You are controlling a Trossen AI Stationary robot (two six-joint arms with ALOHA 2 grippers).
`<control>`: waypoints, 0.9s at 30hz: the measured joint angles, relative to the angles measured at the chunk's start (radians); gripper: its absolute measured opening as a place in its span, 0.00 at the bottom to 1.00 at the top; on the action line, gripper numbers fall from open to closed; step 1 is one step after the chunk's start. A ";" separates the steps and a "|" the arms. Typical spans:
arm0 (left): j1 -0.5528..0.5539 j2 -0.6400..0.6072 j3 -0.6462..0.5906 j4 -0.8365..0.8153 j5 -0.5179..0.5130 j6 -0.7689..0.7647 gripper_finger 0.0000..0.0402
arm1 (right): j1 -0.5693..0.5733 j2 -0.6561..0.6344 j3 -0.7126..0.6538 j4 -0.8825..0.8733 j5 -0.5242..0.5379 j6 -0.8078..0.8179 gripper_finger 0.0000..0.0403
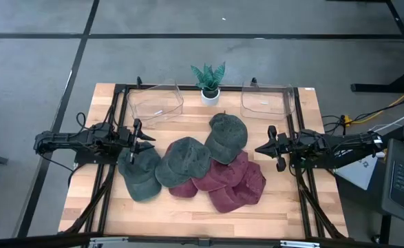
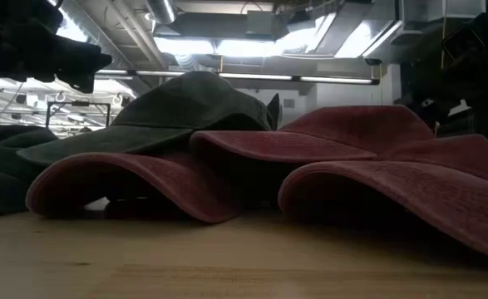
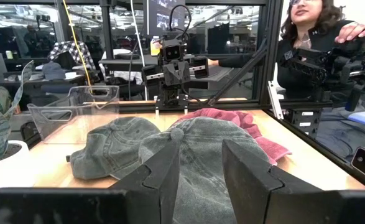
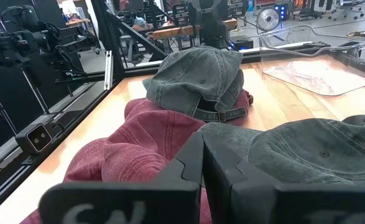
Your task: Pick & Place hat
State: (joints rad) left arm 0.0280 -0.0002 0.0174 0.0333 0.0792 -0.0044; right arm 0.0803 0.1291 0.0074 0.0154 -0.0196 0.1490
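Three green caps lie in a row across the middle of the table: a left one (image 1: 141,176), a middle one (image 1: 183,160) and a far one (image 1: 227,136). Red caps (image 1: 232,182) lie under and beside them, resting on the wood by their brims (image 2: 127,178). My left gripper (image 1: 138,141) (image 3: 194,180) hovers open at the far edge of the left green cap, with nothing between its fingers. My right gripper (image 1: 262,148) (image 4: 202,168) waits shut to the right of the pile, pointing level at it.
Two clear plastic bins (image 1: 155,102) (image 1: 267,100) stand at the back of the table with a small potted plant (image 1: 209,79) between them. A black frame (image 1: 119,124) borders the work area. A person (image 3: 306,37) stands beyond the table's right side.
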 joint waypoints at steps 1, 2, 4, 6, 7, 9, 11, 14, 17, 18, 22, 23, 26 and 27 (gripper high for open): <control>0.000 0.000 0.000 0.000 0.000 0.000 0.29 | 0.000 0.000 0.000 0.000 0.000 0.000 0.02; 0.000 0.000 0.000 0.000 0.000 0.000 0.29 | 0.000 0.000 0.000 0.000 0.000 0.000 0.02; 0.000 0.000 0.000 0.000 0.000 0.000 0.29 | 0.000 0.000 0.000 0.000 0.000 0.000 0.02; 0.000 0.000 0.000 0.000 0.000 0.000 0.29 | 0.000 0.000 0.000 0.000 0.000 0.000 0.02; 0.000 0.000 0.000 0.000 0.000 0.000 0.29 | 0.000 0.000 0.000 0.000 0.000 0.000 0.02; 0.000 0.000 0.000 0.000 0.000 0.000 0.29 | 0.000 0.000 0.000 0.000 0.000 0.000 0.02; 0.000 0.000 0.000 0.000 0.000 0.000 0.29 | 0.000 0.000 0.000 0.000 0.000 0.000 0.02; 0.000 0.000 0.000 0.000 0.000 0.000 0.29 | 0.000 0.000 0.000 0.000 0.000 0.000 0.02; 0.000 0.000 0.000 0.000 0.000 0.000 0.29 | 0.000 0.000 0.000 0.000 0.000 0.000 0.02; 0.000 0.000 0.000 0.000 0.000 0.000 0.29 | 0.000 0.000 0.000 0.000 0.000 0.000 0.02; 0.000 0.000 0.000 0.000 0.000 0.000 0.29 | 0.000 0.000 0.000 0.000 0.000 0.000 0.02; 0.000 0.000 0.000 0.000 0.000 0.000 0.29 | 0.000 0.001 0.000 0.000 0.000 0.000 0.02; 0.000 0.000 0.000 0.000 0.000 0.000 0.29 | 0.000 0.009 0.000 -0.002 0.000 0.000 0.02; 0.000 0.000 0.000 0.000 0.000 0.000 0.29 | 0.000 0.011 0.000 -0.002 0.000 0.000 0.02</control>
State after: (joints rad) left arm 0.0280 -0.0002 0.0177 0.0334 0.0792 -0.0044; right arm 0.0807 0.1404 0.0078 0.0139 -0.0196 0.1490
